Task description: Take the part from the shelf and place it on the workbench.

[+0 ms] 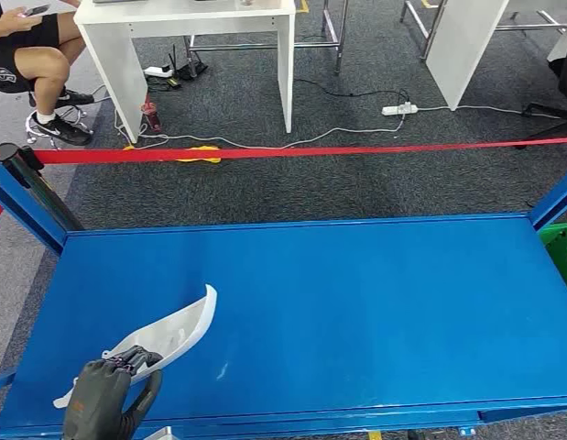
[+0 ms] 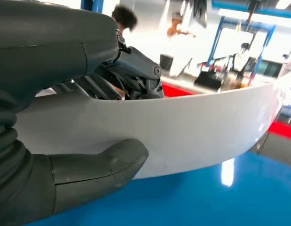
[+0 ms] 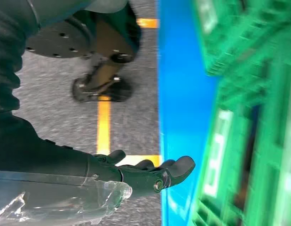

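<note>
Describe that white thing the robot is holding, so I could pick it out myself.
Start at the big blue workbench filling the head view and look to its near left corner. There the robot's dark left hand grips a long, curved white part, shaped like a shallow scoop with one upturned tip. It is the one white, glossy object on the blue surface.

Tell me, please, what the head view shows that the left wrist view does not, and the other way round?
Head view alone: the whole blue workbench from above, the red barrier tape beyond it, the white desk, a power strip on the carpet, a seated person, and the green crate at the bench's right end.

Left wrist view alone: the thumb lying along the part's side, seen close, and blurred people in the bright background.

Both: the left hand holding the white part just over the blue surface.
</note>
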